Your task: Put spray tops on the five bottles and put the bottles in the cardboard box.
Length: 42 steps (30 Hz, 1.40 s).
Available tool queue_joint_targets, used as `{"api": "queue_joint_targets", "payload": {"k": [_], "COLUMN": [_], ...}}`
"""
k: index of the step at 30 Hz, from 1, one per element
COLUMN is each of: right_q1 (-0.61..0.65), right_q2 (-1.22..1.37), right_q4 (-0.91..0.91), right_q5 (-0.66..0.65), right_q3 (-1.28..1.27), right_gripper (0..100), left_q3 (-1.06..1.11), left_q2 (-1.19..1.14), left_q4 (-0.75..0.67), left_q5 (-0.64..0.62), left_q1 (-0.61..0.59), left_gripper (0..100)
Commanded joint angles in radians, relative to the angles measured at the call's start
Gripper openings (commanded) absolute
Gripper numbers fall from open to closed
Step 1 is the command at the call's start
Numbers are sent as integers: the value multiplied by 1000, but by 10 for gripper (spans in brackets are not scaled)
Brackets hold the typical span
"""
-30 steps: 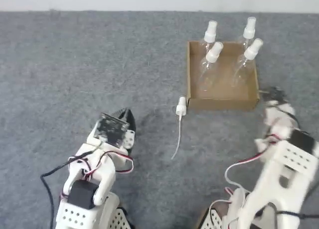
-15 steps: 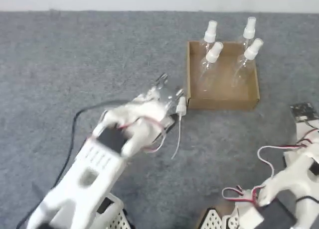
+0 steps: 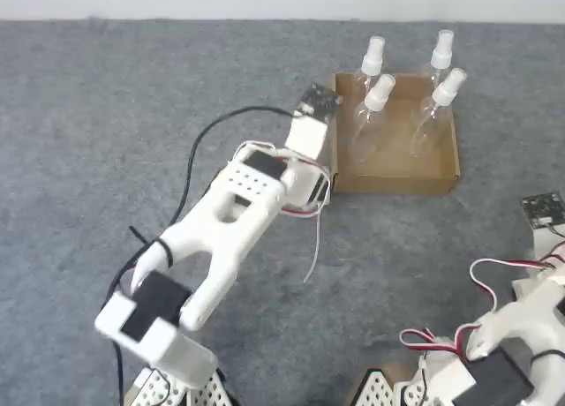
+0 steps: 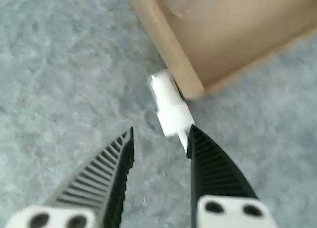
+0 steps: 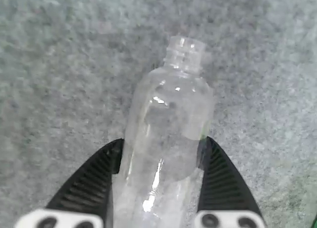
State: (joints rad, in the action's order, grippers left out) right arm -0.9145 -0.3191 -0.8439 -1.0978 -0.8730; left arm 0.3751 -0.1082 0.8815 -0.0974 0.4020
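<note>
While the left pincer (image 4: pixel 160 130) hangs open, the small white plastic spray top (image 4: pixel 169 108) lies just beyond its tips, against the brown cardboard box's (image 4: pixel 171 59) near-left corner (long axis pointing back at the pincer); the right pincer (image 5: pixel 163 142) clasps the clear uncapped plastic bottle (image 5: pixel 168 119).

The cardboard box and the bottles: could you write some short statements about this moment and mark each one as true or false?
1. Four bottles with spray tops stand in the cardboard box. True.
2. The clear bottle between the fingers of the right gripper carries a spray top. False: its neck is bare and open.
3. The left gripper is open just above a loose spray top. True.
4. The loose spray top lies inside the cardboard box. False: it lies outside, on the carpet, right beside a corner of the box.
</note>
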Motion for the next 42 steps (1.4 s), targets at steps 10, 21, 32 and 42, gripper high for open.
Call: {"api": "queue_joint_targets", "payload": {"k": [10, 21, 32, 42], "right_q1": [-5, -8, -7, -8], "right_q2": [4, 4, 4, 5], "right_q4": [21, 21, 21, 21], "right_q5": [-15, -15, -15, -15], "right_q3": [9, 5, 5, 3], "right_gripper": [74, 74, 74, 74], "left_q3": [-166, -165, -189, -302], "left_q2": [-172, -218, -181, -87], "left_q4": [-23, -17, 66, 184], "left_q5": [-20, -18, 40, 44], "left_q1": [-8, -35, -192, -72], "left_gripper": [164, 160, 160, 160]}}
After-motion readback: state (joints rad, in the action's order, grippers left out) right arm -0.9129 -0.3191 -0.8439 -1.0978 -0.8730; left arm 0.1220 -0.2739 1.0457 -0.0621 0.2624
